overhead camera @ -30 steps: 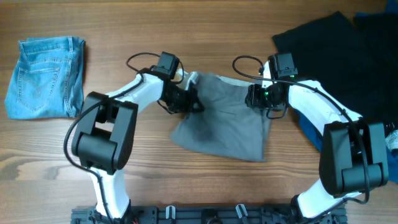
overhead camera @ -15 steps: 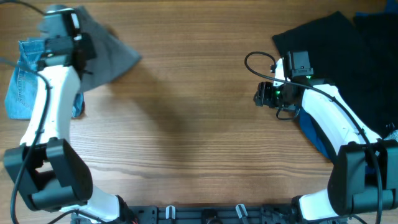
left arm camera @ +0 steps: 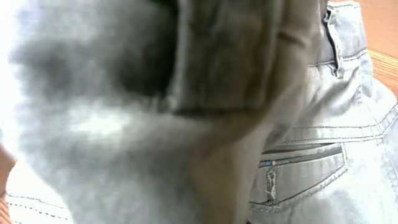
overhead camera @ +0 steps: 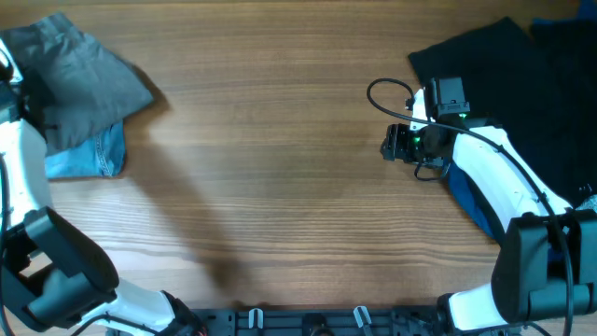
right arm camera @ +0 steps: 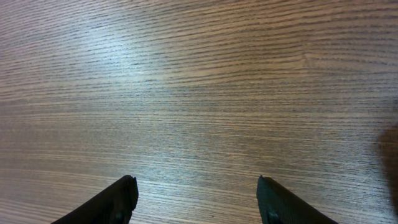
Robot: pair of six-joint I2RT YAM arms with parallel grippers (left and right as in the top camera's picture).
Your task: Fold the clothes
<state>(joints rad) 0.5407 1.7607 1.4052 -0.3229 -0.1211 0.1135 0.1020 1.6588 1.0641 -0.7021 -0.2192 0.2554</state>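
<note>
The grey shorts (overhead camera: 79,79) hang bunched at the table's far left corner, draped over the light-blue denim garment (overhead camera: 89,161). My left gripper (overhead camera: 9,75) is at the left edge of the overhead view, shut on the grey shorts, with its fingers hidden by cloth. In the left wrist view the grey shorts (left arm camera: 124,124) fill most of the frame, with denim (left arm camera: 323,168) below at the right. My right gripper (overhead camera: 387,145) is open and empty over bare wood at the right; its fingers (right arm camera: 196,199) are spread wide.
A big black garment (overhead camera: 522,84) covers the far right corner. A blue object (overhead camera: 466,201) lies under my right arm. The wooden table (overhead camera: 280,187) lies between the two arms.
My left arm has carried the grey shorts from the table's middle to the far left and now holds them over the denim. My right gripper let go earlier and has stayed still since.
</note>
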